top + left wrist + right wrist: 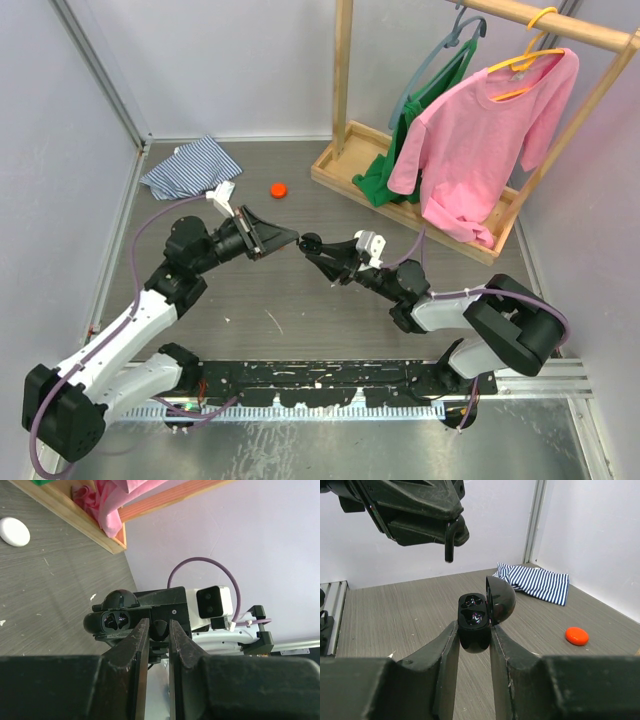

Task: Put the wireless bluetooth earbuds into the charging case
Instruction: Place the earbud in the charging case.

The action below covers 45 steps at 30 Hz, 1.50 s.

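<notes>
My right gripper [474, 627] is shut on the black charging case [472, 622] and holds it above the table. The case's domed lid [501, 600] stands open, and two empty sockets show. My left gripper [159, 626] is shut on one black earbud [160, 630]. In the right wrist view that earbud [450, 546] hangs stem-down from the left fingers, above and slightly left of the case. From above, the left gripper [290, 238] and the right gripper [318, 250] meet tip to tip at the case [310, 243]. In the left wrist view the case [116, 619] lies just left of my fingertips.
An orange round puck [279, 189] lies on the table behind the grippers, and a white round puck [14, 531] shows in the left wrist view. A striped cloth [190, 168] lies at the back left. A wooden rack [345, 165] with a pink shirt [480, 140] stands at the back right.
</notes>
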### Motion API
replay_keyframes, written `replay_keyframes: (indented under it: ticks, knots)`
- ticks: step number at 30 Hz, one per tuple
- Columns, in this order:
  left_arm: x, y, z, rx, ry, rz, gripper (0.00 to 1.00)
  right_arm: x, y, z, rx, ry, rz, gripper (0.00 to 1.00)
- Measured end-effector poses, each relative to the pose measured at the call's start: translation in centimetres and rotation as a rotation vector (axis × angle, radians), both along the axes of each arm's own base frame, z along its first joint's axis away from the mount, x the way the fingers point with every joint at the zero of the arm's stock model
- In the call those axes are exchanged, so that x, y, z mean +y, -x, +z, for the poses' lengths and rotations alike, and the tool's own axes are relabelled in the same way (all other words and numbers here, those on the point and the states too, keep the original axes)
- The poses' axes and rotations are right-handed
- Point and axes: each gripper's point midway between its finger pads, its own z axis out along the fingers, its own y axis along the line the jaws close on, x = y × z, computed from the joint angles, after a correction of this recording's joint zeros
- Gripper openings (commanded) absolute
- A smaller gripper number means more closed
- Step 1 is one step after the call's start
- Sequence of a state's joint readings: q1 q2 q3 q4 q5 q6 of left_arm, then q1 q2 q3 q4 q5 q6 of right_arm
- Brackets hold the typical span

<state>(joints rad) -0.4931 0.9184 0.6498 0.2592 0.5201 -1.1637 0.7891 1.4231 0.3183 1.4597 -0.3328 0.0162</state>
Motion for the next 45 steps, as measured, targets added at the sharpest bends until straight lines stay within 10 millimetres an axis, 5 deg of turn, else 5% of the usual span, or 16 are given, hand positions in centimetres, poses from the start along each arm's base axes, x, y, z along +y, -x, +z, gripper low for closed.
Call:
replay_keyframes:
  ticks: [15, 45]
  knots:
    - [-1.9, 0.4, -1.4, 0.009, -0.030, -0.030, 0.05, -0.1, 0.2, 0.7, 0.000, -0.029, 0.009, 0.14]
    - [-2.5, 0.1, -2.2, -0.026, -0.074, -0.010, 0.07, -0.1, 0.7, 1.0, 0.001, -0.039, 0.028, 0.14]
